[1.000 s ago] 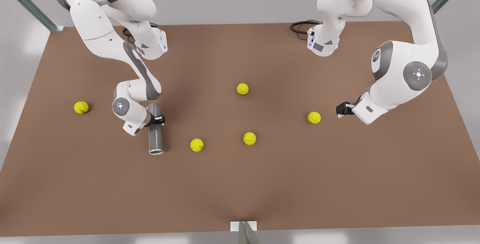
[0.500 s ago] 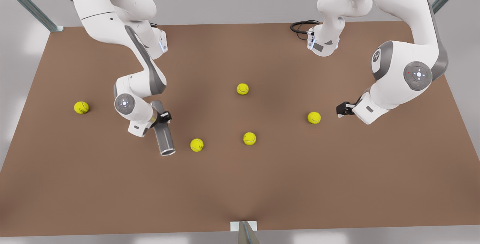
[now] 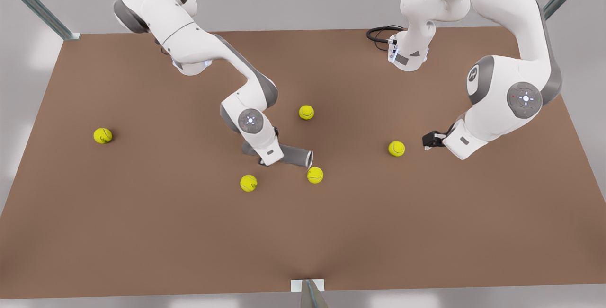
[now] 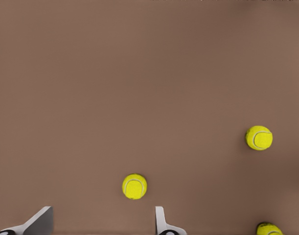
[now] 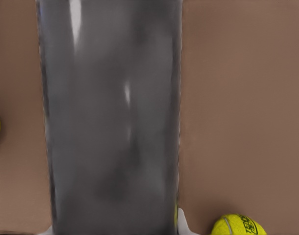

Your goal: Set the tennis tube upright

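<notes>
The right gripper's (image 3: 272, 155) fingers (image 5: 182, 226) sit on either side of the tennis tube (image 3: 297, 157), pinching it across its width near mid-length. A mid-body hold probably keeps the weight even for the swing to vertical. The tube lies close to level, not upright, with part of its body sticking out on each side of the fingers. Whether it touches the tabletop (image 3: 142, 232) cannot be told. Its lighter rim (image 3: 309, 159) is the end far from the fingers. Just past that rim is a ball (image 3: 315, 174), close enough to be struck if the rim swings down. Another ball (image 3: 248, 182) lies near the fingers' other side. Beyond both, the tabletop is bare well out to its edge.

The left gripper (image 4: 100, 226) waits well apart, with its fingers spread and holding nothing. A ball (image 4: 134, 186) lies just ahead of the gap between them, and another (image 4: 259, 137) is farther off to one side.
</notes>
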`<state>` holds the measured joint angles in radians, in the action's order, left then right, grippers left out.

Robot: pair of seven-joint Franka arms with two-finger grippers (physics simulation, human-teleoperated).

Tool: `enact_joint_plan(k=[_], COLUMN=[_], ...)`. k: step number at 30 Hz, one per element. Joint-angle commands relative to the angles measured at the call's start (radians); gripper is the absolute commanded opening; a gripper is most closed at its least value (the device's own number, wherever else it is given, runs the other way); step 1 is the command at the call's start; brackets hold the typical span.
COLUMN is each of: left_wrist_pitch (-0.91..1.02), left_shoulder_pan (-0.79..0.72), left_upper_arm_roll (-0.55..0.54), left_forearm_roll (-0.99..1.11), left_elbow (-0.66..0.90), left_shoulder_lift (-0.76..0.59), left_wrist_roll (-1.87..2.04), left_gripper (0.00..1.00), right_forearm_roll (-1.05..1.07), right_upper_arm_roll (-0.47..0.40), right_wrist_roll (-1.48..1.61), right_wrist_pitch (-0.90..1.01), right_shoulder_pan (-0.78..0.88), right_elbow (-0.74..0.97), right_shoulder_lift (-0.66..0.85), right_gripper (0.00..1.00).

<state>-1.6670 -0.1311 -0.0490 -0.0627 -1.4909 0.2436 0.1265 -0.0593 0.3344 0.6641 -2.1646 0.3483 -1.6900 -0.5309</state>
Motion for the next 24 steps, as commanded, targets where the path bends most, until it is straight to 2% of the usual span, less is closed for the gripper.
enact_joint_plan(k=[1,3,5,6,9,14,15,17,20,21,23,24], left_wrist_pitch=[0.0,-0.002,-0.023,-0.027,-0.069,-0.129,-0.145,-0.148,-0.272,-0.338,-0.488,-0.502], left_shoulder_pan=[-0.002,0.025,0.106,0.108,0.088,0.074,0.064,0.084,0.071,0.074,0.076,0.082], left_upper_arm_roll=[0.0,0.001,0.001,0.002,-0.005,-0.003,-0.005,-0.031,-0.071,-0.107,-0.192,-0.207], left_forearm_roll=[-0.052,-0.256,-0.607,-0.666,-0.71,-0.666,-0.638,-0.66,-0.798,-0.828,-0.876,-0.905], left_elbow=[0.0,0.004,0.003,0.006,0.009,0.031,0.024,-0.083,-0.31,-0.391,-0.474,-0.505], left_shoulder_lift=[0.002,0.014,0.061,0.088,0.195,0.286,0.281,0.218,0.06,0.013,0.009,-0.007], left_wrist_roll=[0.011,0.015,-0.016,-0.056,-0.097,-0.183,-0.183,-0.183,-0.151,-0.15,-0.15,-0.15], left_gripper=[0.99,0.99,0.99,0.99,0.99,0.99,0.99,0.99,0.99,0.99,0.99,0.99], right_forearm_roll=[0.001,-0.001,0.004,0.006,0.007,0.001,0.001,0.001,-0.001,-0.001,-0.001,-0.001], right_upper_arm_roll=[0.0,0.0,-0.005,-0.006,-0.002,-0.003,-0.003,-0.005,-0.009,-0.012,-0.014,-0.014], right_wrist_roll=[0.021,0.081,0.104,0.104,0.138,0.141,0.141,0.141,0.138,0.137,0.132,0.131], right_wrist_pitch=[-0.003,-0.02,-0.076,-0.107,-0.138,-0.196,-0.199,-0.202,-0.251,-0.259,-0.274,-0.281], right_shoulder_pan=[0.008,0.049,0.121,0.147,0.184,0.199,0.201,0.198,0.207,0.212,0.221,0.221], right_elbow=[0.001,0.012,0.012,0.012,0.018,-0.019,-0.019,-0.028,-0.045,-0.045,-0.043,-0.043], right_shoulder_lift=[0.0,-0.004,-0.04,-0.047,-0.058,-0.093,-0.103,-0.112,-0.138,-0.146,-0.159,-0.159], right_gripper=[0.73,0.73,0.73,0.73,0.74,0.74,0.74,0.74,0.77,0.84,1.0,1.0])
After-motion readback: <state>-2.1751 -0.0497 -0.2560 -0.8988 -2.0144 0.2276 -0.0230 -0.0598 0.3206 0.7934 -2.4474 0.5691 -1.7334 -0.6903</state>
